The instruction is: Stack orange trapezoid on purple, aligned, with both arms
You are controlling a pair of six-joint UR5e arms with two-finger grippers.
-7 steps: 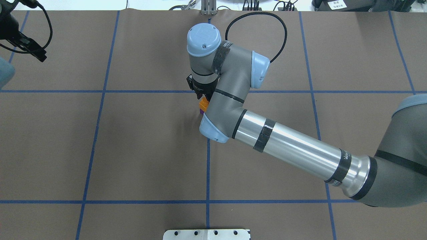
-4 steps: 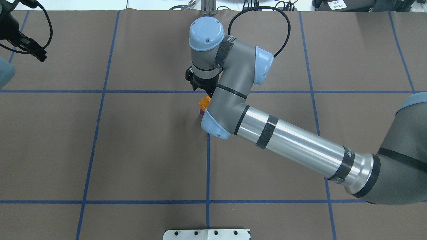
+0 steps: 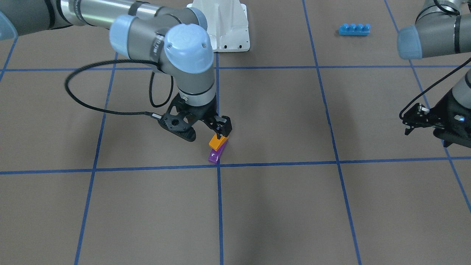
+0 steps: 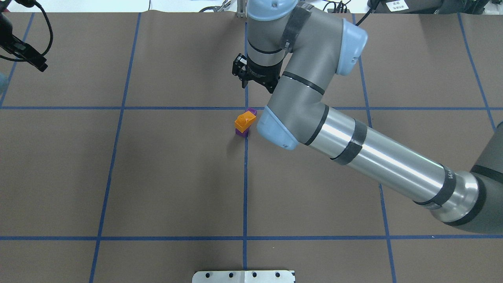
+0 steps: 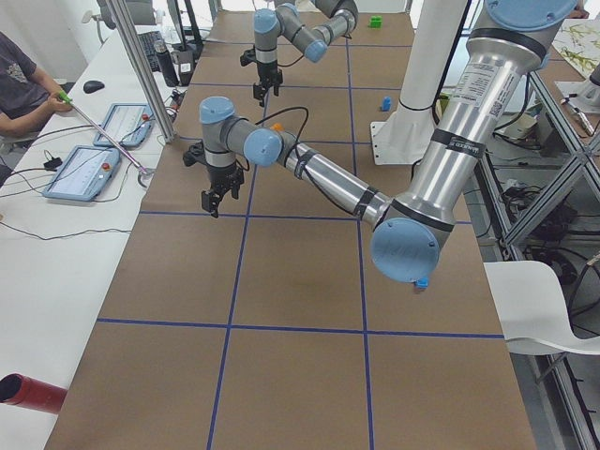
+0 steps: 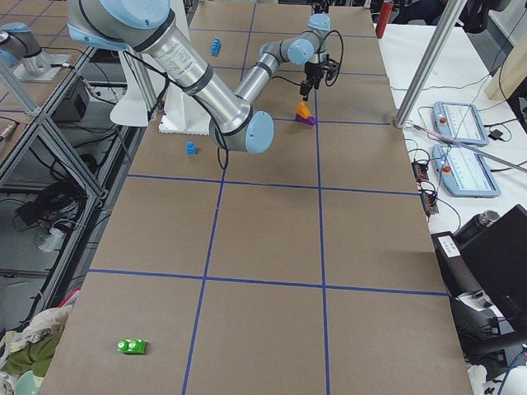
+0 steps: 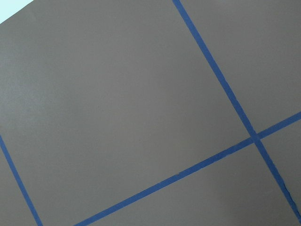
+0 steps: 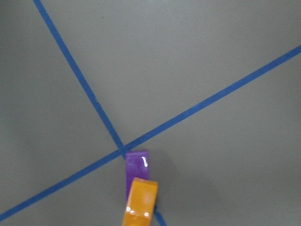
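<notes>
Both jaws are standing released as the right gripper point(image 3: 218, 131) is lifting away. Beneath it, the orange trapezoid point(image 3: 218, 141) is resting on the purple point(image 3: 214, 156).

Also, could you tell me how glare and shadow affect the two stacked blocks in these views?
Right wrist view: sharp, small white glints on the orange trapezoid and the purple. Overhead view: even light, faint soft shadow left of the stack. Left exterior view: stack too small to read.
</notes>
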